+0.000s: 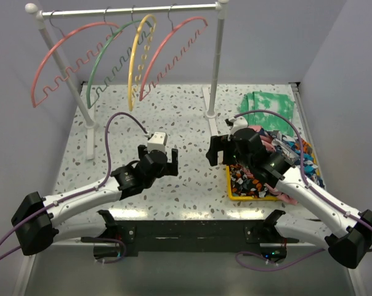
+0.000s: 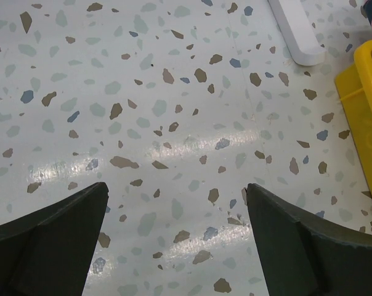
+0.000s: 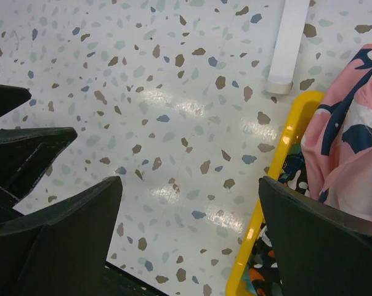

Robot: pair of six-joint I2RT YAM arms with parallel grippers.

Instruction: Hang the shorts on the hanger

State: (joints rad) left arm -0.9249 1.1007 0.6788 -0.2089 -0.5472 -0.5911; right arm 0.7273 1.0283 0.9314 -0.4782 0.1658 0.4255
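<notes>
The shorts [image 1: 242, 180], in a busy blue, orange, black and white print, lie in a yellow tray [image 1: 228, 185] at the right, partly under my right arm. The print also shows inside the tray rim in the right wrist view [image 3: 278, 271]. Two coral-pink hangers [image 1: 63, 55] [image 1: 173, 49] hang from the rail at the back. My left gripper [image 1: 157, 154] [image 2: 177, 188] is open over bare tabletop at mid-table. My right gripper [image 1: 222, 148] [image 3: 191, 182] is open too, just left of the tray's edge. Neither holds anything.
A green hanger [image 1: 106, 61] and a yellow hanger [image 1: 138, 55] hang between the pink ones on the white rack [image 1: 130, 11]. Its foot [image 3: 284, 49] lies near the tray. A pink floral garment [image 3: 352, 142] tops the tray. Green tie-dye cloth [image 1: 269, 105] lies behind.
</notes>
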